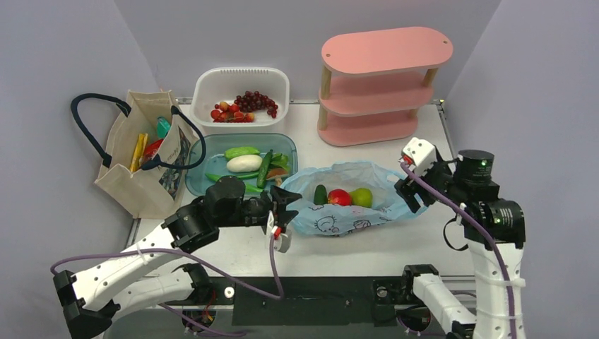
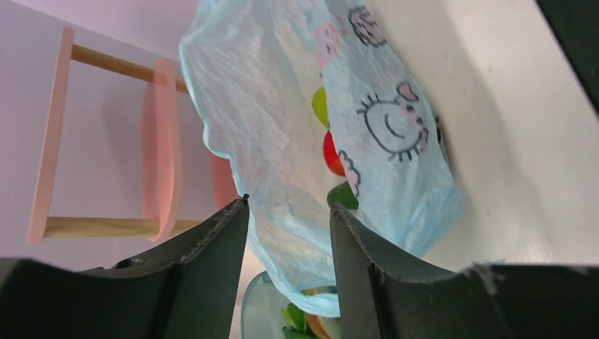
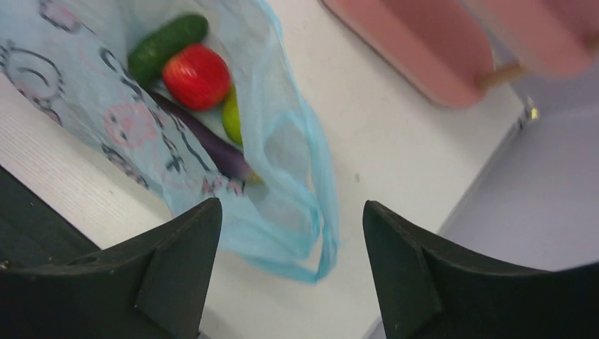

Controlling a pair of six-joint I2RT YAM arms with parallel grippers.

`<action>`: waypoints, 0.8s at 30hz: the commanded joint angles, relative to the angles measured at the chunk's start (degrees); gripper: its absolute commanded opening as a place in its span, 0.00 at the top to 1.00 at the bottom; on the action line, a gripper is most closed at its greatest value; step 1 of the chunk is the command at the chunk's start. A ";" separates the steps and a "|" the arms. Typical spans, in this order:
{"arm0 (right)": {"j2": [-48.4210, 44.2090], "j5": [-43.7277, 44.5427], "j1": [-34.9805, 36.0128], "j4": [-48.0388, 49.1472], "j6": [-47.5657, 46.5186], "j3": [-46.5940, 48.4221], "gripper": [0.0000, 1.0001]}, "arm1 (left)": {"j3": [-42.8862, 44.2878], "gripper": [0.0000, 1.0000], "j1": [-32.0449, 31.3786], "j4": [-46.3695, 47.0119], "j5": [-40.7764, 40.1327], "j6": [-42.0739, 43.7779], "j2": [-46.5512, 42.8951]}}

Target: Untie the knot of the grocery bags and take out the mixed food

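The light blue plastic grocery bag (image 1: pixel 353 212) lies mid-table with its mouth spread open; no tied knot shows, and a loose handle loop (image 3: pixel 321 240) trails on the table. Inside lie a dark green vegetable (image 3: pixel 166 39), a red fruit (image 3: pixel 196 76), a green pear (image 3: pixel 232 116) and a purple eggplant (image 3: pixel 212 148). My left gripper (image 2: pixel 288 205) is open at the bag's left edge, with nothing between its fingers. My right gripper (image 3: pixel 292 205) is open above the handle loop at the bag's right edge. The beige canvas tote (image 1: pixel 141 176) stands far left holding snack packets (image 1: pixel 138 152).
A clear teal tub (image 1: pixel 240 136) with green vegetables and a white oval one sits behind the left gripper. A white slotted basket (image 1: pixel 240 70) with grapes (image 1: pixel 256 101) stands at the back. A pink three-tier shelf (image 1: pixel 381 85) occupies the back right.
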 commanded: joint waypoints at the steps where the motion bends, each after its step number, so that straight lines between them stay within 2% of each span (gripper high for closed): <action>1: 5.98 7.70 14.97 13.68 8.53 3.31 0.31 | 10.60 0.56 1.97 -3.60 4.25 -16.99 5.50; 4: 11.37 11.41 23.24 15.59 8.66 4.40 0.31 | 16.55 0.56 4.14 -4.77 9.57 -23.89 10.22; 7: 15.85 12.68 26.74 18.48 6.97 3.30 0.28 | 16.90 0.54 3.36 -2.49 12.40 -29.80 12.52; 12: 22.88 16.14 28.84 21.73 6.77 2.23 0.26 | 13.46 0.52 0.14 4.24 8.85 -36.01 18.70; 14: 25.84 17.03 28.65 21.56 7.46 2.66 0.33 | 13.39 0.50 -0.79 5.43 8.24 -37.54 22.26; 16: 27.38 16.63 28.01 21.15 7.77 2.81 0.55 | 13.25 0.48 -2.24 7.56 2.02 -39.42 26.21; 17: 27.82 15.46 27.29 20.97 8.55 2.96 0.76 | 12.44 0.48 -2.60 8.90 0.01 -40.18 28.41; 19: 27.95 13.56 26.07 20.29 10.99 4.21 0.99 | 10.20 0.47 -3.11 14.32 -4.65 -43.27 30.44; 21: 27.59 11.45 24.31 19.70 13.84 5.68 1.00 | 10.17 0.49 -3.65 15.15 -5.85 -43.36 32.22; 23: 26.75 9.09 21.80 19.65 16.90 7.27 1.00 | 11.88 0.60 -3.99 12.39 -4.76 -41.94 33.78; 24: 26.17 8.01 20.85 19.55 18.83 7.79 1.00 | 12.52 0.74 -4.01 10.18 -3.79 -40.78 34.13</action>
